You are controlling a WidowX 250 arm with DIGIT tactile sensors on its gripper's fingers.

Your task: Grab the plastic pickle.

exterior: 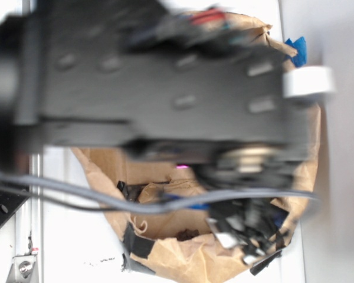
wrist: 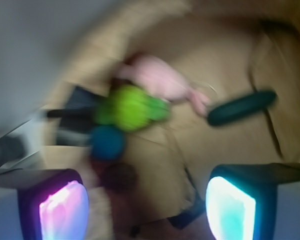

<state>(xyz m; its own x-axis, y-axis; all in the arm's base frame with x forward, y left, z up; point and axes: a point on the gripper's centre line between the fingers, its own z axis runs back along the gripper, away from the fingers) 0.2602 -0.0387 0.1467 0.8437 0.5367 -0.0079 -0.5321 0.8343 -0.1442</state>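
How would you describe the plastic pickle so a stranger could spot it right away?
Look inside the brown paper liner, right of the pink plush. The plastic pickle lies there: smooth, dark green, capsule-shaped, unlike the fuzzy lime ball and blue ball.

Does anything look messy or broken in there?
The brown paper lining looks crumpled and torn at its edges, patched with black tape. The toys, including the plastic pickle, lie jumbled but look undamaged, though the wrist view is blurry.

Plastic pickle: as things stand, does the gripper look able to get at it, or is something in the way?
Probably yes. In the blurred wrist view the plastic pickle lies bare on the brown paper, just clear of the pink plush. The gripper is open, with nothing between them.
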